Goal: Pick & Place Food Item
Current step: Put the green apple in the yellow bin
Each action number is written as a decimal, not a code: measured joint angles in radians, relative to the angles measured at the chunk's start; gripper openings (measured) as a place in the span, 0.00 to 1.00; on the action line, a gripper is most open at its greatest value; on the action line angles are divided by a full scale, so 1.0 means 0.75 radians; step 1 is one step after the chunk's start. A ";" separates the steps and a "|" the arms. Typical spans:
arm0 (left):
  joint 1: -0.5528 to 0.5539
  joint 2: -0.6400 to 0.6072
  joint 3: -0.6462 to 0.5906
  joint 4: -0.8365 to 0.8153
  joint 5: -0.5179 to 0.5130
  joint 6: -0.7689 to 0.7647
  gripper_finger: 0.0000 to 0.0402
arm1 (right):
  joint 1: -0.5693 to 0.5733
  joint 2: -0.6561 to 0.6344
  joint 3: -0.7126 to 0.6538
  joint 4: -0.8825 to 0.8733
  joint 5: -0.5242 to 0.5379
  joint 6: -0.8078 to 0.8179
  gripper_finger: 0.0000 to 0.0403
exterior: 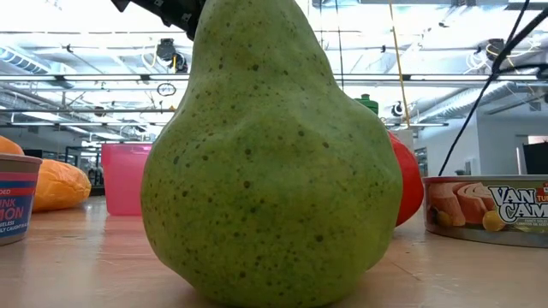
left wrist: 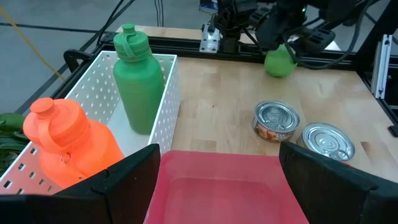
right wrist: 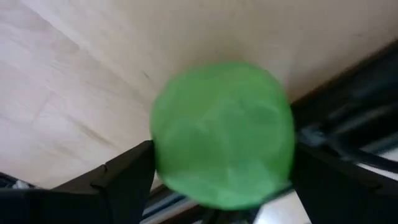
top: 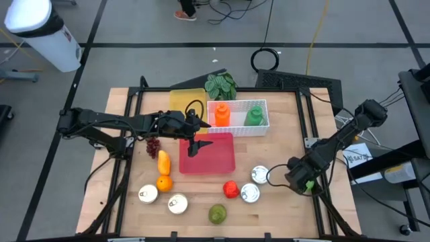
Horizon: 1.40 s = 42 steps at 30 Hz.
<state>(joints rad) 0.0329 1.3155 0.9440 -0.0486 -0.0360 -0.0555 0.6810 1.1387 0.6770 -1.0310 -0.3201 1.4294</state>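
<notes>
A round green fruit lies by the table's right edge, where wood meets the dark frame rail. My right gripper points steeply down over it, open, one finger on each side. The left wrist view shows the fruit on the wood under that gripper. My left gripper waits open above the pink tray at the table's middle, holding nothing. My right gripper comes at the green fruit from above, slanting, with a finger on each of its two sides. Whether the fingers touch the fruit I cannot tell.
A white basket holds an orange bottle and a green bottle. Near the front lie a pear, a red fruit, several cans, an orange and grapes.
</notes>
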 joint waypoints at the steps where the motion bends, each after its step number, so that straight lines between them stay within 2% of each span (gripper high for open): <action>1: 0.000 0.000 0.000 0.001 0.000 0.000 0.85 | 0.001 0.000 -0.032 0.030 0.004 0.000 0.82; 6: 0.000 0.000 0.000 0.001 0.000 -0.003 0.85 | 0.002 0.001 -0.128 0.164 0.087 -0.042 0.81; 16: 0.000 0.000 0.000 0.002 0.000 -0.004 0.85 | -0.074 -0.030 -0.132 0.313 0.543 -0.270 0.79; 19: 0.000 0.000 0.000 0.002 0.000 -0.012 0.85 | -0.100 -0.061 -0.134 0.356 0.603 -0.336 0.79; 22: 0.000 0.000 0.000 0.002 0.000 -0.035 0.85 | -0.125 -0.096 -0.118 0.370 0.649 -0.378 0.78; 29: 0.000 0.000 0.000 0.003 0.000 -0.115 0.85 | -0.129 -0.205 -0.019 0.506 0.883 -0.625 0.78; 32: 0.000 0.000 0.000 0.036 0.000 -0.114 0.85 | -0.130 -0.227 -0.016 0.726 1.071 -0.931 0.78; 37: 0.000 0.012 0.001 0.143 0.000 -0.157 0.85 | -0.142 -0.143 -0.099 1.226 1.327 -1.838 0.78; 40: 0.000 0.011 0.001 0.216 -0.001 -0.174 0.85 | -0.186 -0.041 -0.189 1.621 1.375 -2.398 0.78; 42: 0.000 0.011 0.001 0.241 -0.001 -0.196 0.85 | -0.226 0.049 -0.251 1.907 1.375 -2.659 0.78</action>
<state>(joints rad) 0.0330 1.3241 0.9443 0.1322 -0.0364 -0.2025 0.5117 1.1752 0.4886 0.3996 0.7110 -0.5646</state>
